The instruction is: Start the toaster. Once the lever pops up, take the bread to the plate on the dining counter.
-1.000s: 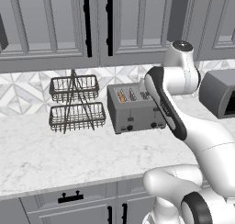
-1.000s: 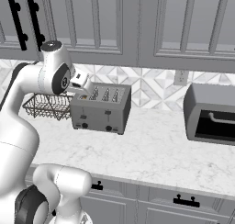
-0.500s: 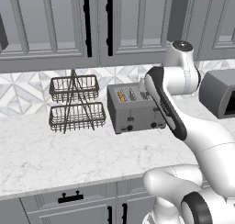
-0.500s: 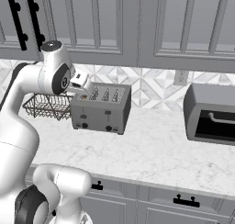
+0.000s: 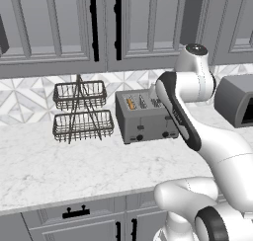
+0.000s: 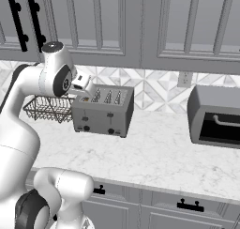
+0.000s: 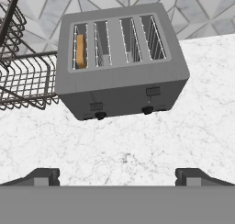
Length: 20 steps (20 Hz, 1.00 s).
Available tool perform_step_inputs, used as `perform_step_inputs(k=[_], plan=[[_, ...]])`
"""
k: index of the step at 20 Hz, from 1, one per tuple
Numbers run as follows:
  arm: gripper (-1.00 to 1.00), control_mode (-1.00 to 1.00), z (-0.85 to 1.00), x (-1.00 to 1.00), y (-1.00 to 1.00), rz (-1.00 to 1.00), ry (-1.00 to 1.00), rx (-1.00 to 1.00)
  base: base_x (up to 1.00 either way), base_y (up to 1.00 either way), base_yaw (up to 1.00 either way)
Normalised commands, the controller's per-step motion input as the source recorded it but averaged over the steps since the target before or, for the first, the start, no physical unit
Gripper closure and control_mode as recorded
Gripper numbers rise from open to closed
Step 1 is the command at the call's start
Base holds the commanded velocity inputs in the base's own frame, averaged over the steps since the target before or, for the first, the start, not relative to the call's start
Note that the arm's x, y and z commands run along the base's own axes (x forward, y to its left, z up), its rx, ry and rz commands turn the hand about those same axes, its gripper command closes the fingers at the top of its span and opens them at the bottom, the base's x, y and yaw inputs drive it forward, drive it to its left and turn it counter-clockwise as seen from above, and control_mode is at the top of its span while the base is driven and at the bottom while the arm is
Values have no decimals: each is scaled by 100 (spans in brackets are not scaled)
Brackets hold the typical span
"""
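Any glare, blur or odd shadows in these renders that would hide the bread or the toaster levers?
Hand view: sharp and evenly lit, the bread plain in the leftmost slot of the toaster, both levers clear, only a faint shadow under it. Left base view: flat light, no glare, but the arm covers the toaster's right end. Right base view: crisp, the hand overlaps the toaster's top left corner.

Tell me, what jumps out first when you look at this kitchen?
Probably the boxy grey metal four-slot toaster on the white marble wall counter, with a tan slice of bread standing in its leftmost slot. Beside it sits a dark two-tier wire basket rack, and the big white robot arm hovers above, its gripper open.
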Motion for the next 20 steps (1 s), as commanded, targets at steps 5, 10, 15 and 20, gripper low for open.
perform_step_inputs(k=[5, 10, 15, 20], plan=[[-100, -100, 0, 0, 0, 0, 0, 0, 0, 0, 0], [-100, -100, 0, 0, 0, 0, 0, 0, 0, 0, 0], [-100, -100, 0, 0, 0, 0, 0, 0, 0, 0, 0], [-100, -100, 0, 0, 0, 0, 0, 0, 0, 0, 0]])
